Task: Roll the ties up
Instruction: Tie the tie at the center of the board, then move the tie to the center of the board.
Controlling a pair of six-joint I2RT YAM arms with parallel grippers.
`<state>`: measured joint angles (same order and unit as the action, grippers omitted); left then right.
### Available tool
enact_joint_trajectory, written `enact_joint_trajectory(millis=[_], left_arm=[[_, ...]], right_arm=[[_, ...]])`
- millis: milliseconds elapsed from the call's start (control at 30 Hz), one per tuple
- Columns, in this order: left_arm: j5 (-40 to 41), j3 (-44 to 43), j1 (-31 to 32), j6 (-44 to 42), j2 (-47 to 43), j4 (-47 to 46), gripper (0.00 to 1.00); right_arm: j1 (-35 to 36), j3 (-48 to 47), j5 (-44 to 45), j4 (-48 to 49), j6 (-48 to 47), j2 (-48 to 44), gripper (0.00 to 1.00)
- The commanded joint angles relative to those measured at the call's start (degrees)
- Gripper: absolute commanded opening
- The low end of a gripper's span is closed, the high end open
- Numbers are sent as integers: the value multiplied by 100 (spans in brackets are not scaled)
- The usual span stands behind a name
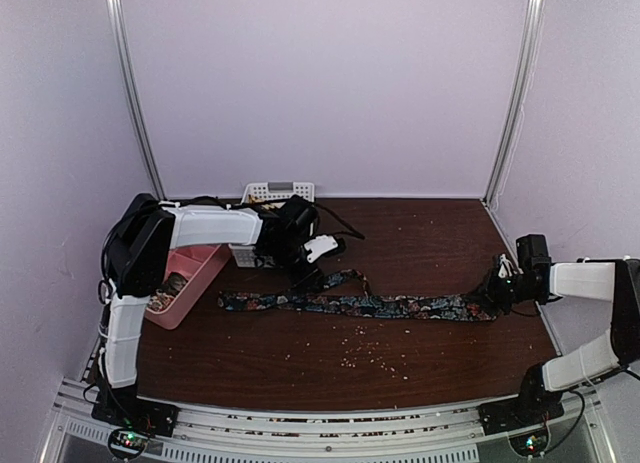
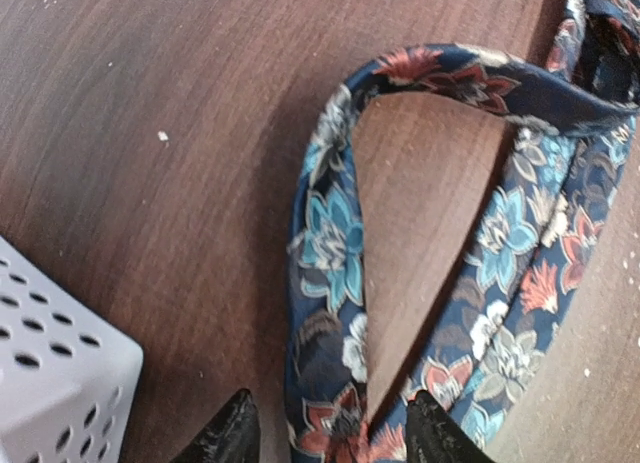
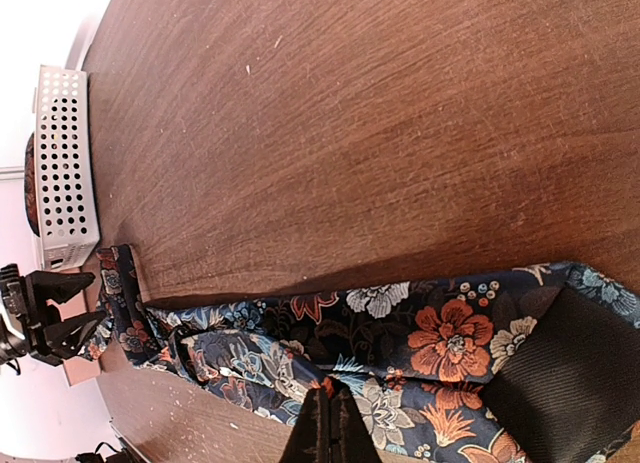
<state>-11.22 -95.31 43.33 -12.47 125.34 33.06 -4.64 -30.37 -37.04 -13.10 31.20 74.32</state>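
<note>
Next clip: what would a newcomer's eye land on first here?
The floral tie lies stretched left to right across the middle of the dark table, doubled into a loop near its middle. The left gripper stands open over that loop's strands, while the right gripper is shut on the tie's wide right end. Pale crumbs dot the table nearer the arms.
</note>
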Motion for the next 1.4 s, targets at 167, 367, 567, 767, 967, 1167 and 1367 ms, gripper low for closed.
enact_joint_trajectory(millis=[167, 367, 567, 767, 967, 1167, 1367], left_arm=[[22, -357, 17, -99, 553, 130, 45], [-82, 67, -36, -286, -73, 219, 3], [-907, 279, -327, -1079, -904, 781, 0], [-1457, 59, -656, -2261, -784, 2448, 0], [-1221, 37, -820, -2659, -385, 2914, 0], [-546, -5, -824, -2478, -139, 2396, 13], [-32, 175, -820, -2108, -523, 1982, 35]], right_arm=[[-54, 84, 67, 62, -81, 20, 0], [-62, 47, 26, 38, -105, 97, 0], [-55, 57, 67, -1, -162, 111, 0], [-60, 84, 181, -60, -225, 119, 0], [-62, 45, 294, -89, -293, 245, 0], [-54, -97, 294, -228, -500, 424, 8], [-54, -316, 559, -671, -633, -277, 48]])
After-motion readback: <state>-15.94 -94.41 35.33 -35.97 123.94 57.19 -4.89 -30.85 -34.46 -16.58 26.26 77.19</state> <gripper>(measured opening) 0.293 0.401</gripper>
